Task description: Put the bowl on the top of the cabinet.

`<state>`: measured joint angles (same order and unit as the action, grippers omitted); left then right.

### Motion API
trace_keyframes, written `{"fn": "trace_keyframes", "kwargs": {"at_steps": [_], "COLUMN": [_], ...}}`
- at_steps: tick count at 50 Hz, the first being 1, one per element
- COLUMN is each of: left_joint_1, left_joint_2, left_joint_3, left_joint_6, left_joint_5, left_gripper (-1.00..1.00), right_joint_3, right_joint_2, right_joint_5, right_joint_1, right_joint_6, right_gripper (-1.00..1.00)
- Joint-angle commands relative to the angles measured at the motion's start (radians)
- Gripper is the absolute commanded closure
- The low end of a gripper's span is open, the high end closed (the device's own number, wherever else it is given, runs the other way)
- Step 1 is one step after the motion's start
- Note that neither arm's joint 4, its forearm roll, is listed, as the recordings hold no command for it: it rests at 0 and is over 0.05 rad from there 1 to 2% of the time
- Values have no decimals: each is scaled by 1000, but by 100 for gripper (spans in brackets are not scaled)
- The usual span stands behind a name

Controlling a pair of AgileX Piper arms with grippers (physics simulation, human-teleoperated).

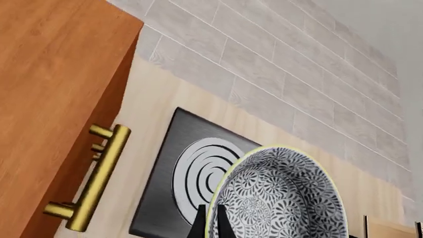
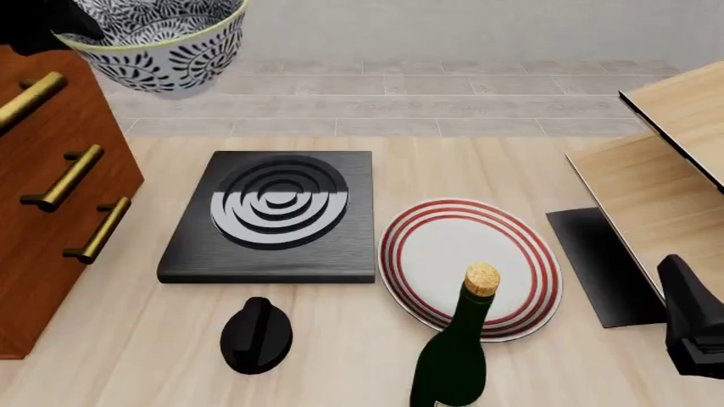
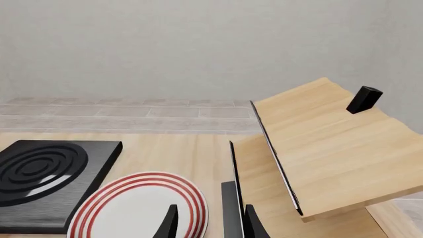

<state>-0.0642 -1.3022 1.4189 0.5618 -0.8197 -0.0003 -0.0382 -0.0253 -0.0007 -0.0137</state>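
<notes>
The bowl (image 2: 158, 42), black-and-white floral with a pale yellow-green rim, hangs in the air at the top left of the front view, above the upper edge of the reddish-brown cabinet (image 2: 46, 220). My left gripper (image 1: 210, 220) is shut on the bowl's (image 1: 281, 198) rim, one finger inside and one outside. In the left wrist view the cabinet (image 1: 46, 89) and a brass handle (image 1: 99, 178) are beside the bowl. My right gripper (image 3: 210, 225) is open and empty, low at the front right (image 2: 693, 326).
A black hob (image 2: 277, 212) with ring pattern lies beside the cabinet. A white plate with red rings (image 2: 470, 267), a dark green corked bottle (image 2: 459, 356) and a black mouse-like object (image 2: 256, 335) sit in front. Pale wood boards (image 2: 662, 170) and a black mat (image 2: 599, 263) are at the right.
</notes>
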Motion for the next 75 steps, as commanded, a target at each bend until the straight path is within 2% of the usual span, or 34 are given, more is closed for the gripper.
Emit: {"fn": "trace_keyframes", "kwargs": {"at_steps": [1, 10, 11, 13, 29, 36, 47, 48, 65, 75], "left_joint_1": [45, 105, 138, 140, 347, 400, 454, 495, 580, 622], "left_joint_2": [16, 31, 37, 35, 42, 37, 19, 21, -7, -15], "left_joint_3": [58, 113, 113, 120, 206, 251, 264, 256, 301, 296], "left_joint_6": [17, 38, 44, 42, 29, 35, 40, 44, 59, 60], "left_joint_5": [-45, -90, -98, -100, -185, -214, -220, -220, -249, -241], "left_gripper": [100, 100, 100, 100, 100, 100, 100, 100, 100, 100], "right_joint_3": [0, 0, 0, -1, 0, -4, -11, -14, -11, -5], "right_joint_2": [4, 15, 15, 15, 26, 28, 16, 14, 0, 6], "right_joint_5": [5, 14, 15, 15, 25, 31, 26, 29, 10, 9], "right_joint_1": [-1, -2, -2, -3, -2, -1, -1, -2, -1, 0], "right_joint_6": [3, 5, 6, 7, 6, 6, 6, 7, 7, 6], "right_gripper": [-100, -100, -100, -100, -100, -100, -100, -100, -100, -100]}}
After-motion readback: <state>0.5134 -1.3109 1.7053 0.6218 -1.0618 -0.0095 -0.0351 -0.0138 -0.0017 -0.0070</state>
